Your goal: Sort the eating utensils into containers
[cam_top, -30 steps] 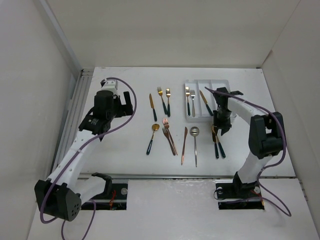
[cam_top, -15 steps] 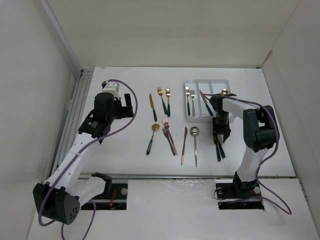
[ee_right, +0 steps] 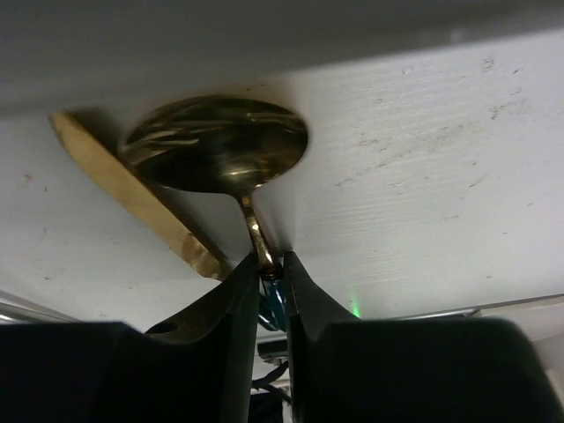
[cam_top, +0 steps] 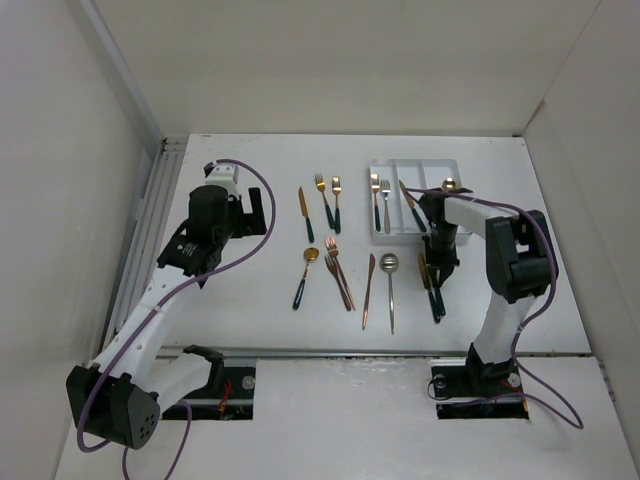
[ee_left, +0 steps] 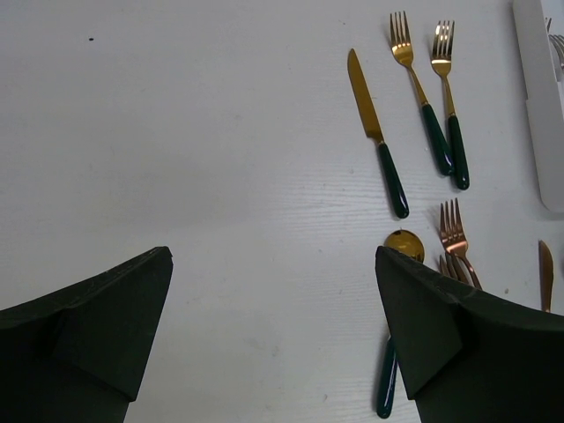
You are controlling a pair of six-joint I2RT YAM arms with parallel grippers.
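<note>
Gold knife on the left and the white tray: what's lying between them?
Two gold forks with dark handles lie side by side between the knife and the tray, in the top view.

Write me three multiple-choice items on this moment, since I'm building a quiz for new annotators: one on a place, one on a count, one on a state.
1. Where does the silver spoon lie?
A. Held up in the air
B. Flat on the table, just right of the copper-rose knife
C. Hanging off the table's near edge

2. How many gold forks with dark green handles lie side by side on the table itself?
A. Two
B. Four
C. None

3. What state is the right gripper in?
A. Wide open above bare table
B. Shut on nothing
C. Shut on a gold spoon

Answers: 1 B, the top view shows it lying beside that knife. 2 A, the left wrist view shows exactly two such forks together. 3 C, the right wrist view shows the fingers pinching the spoon's neck.
</note>
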